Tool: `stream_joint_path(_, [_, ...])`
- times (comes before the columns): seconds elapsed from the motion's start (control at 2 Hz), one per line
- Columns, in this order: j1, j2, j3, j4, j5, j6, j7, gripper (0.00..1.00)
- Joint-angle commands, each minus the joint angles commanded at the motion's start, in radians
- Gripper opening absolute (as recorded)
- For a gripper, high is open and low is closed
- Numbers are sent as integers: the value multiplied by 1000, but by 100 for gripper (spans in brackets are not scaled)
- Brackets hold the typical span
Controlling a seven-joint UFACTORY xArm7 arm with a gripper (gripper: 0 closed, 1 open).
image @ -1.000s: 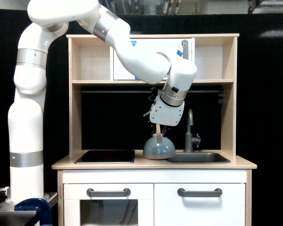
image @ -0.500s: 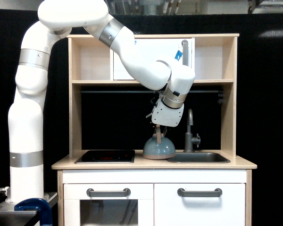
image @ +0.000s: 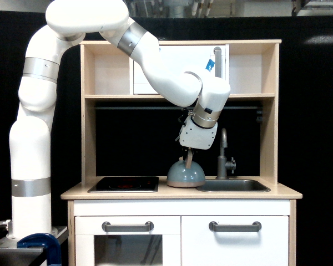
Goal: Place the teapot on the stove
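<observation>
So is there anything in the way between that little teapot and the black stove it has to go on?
Nothing visible. The teapot sits on the counter between the stove and the sink, with only bare counter between it and the stove. The claw is at its handle.

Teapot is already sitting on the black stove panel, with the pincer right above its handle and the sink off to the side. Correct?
Not quite. The exterior view shows the teapot on the wooden counter between the stove and the sink, not on the black panel. The rest holds: the pincer is right above its handle, and the sink lies to the side, toward the exterior view's right.
</observation>
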Motion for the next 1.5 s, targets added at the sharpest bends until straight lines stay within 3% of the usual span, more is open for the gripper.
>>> stream_joint_path(0.5, [-36,-113,19,-37,-44,53,53,0])
stream_joint_path(1.0, [-96,-424,-13,-331,-138,89,30,0])
stream_joint_path(1.5, [-109,-661,-10,-601,-172,42,31,0])
